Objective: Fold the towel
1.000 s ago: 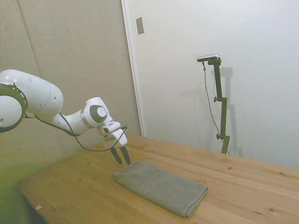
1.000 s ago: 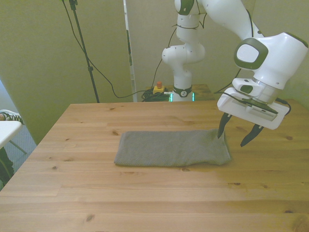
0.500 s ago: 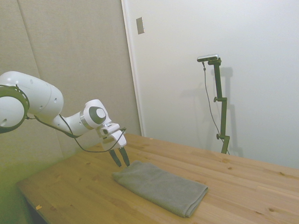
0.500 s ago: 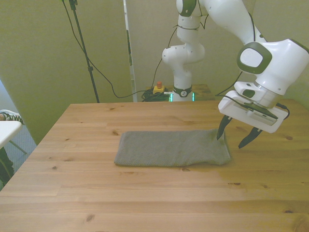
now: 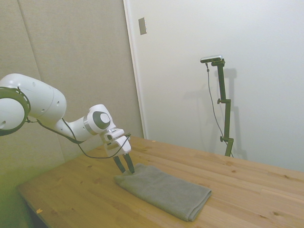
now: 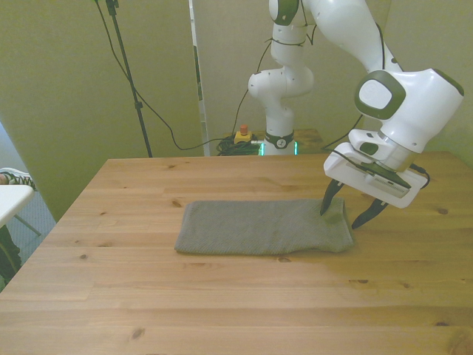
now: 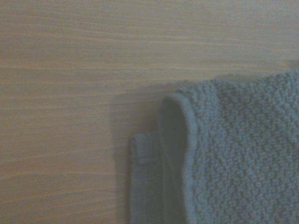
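The grey-olive towel lies folded in a long flat band on the wooden table, also seen in the side view as the towel. My gripper stands open, its fingers straddling the towel's end at the front view's right, low over the cloth. In the side view the gripper points down at the towel's near-left corner. The wrist view shows a towel corner with stacked hemmed layers on bare wood.
The table's edge runs close behind the gripper in the side view. A yellow device with a red button and cables lie behind the table's far edge by the robot base.
The gripper has dropped lower and shifted toward the front view's left, from beside the towel's end to over it. The towel has not moved.
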Controlling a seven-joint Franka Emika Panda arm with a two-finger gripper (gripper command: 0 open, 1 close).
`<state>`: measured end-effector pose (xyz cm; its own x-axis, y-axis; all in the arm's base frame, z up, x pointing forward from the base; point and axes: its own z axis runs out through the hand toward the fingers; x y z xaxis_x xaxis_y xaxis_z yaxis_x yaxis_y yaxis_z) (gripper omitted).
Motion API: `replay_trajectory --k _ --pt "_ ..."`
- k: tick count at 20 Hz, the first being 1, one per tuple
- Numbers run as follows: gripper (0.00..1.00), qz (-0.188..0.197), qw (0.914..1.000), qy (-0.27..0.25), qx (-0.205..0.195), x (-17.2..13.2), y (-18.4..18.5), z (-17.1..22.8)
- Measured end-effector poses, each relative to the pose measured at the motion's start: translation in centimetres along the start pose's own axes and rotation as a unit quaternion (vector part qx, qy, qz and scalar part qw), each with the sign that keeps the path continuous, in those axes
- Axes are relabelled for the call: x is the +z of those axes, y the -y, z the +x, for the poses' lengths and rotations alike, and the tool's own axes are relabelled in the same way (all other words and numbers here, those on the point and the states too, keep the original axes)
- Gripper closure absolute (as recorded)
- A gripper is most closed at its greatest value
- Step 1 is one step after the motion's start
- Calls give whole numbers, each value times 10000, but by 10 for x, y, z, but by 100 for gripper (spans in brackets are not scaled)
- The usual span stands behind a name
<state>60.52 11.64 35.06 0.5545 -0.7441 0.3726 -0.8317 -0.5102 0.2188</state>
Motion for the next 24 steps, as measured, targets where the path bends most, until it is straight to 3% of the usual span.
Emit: replay_trajectory --k 2,3,24 --pt "0 -34 10000 -40 -12 3 -3 5" --pt "100 -49 10000 -52 -19 4 -4 7" --pt "100 -157 9998 -38 -102 19 -17 9"
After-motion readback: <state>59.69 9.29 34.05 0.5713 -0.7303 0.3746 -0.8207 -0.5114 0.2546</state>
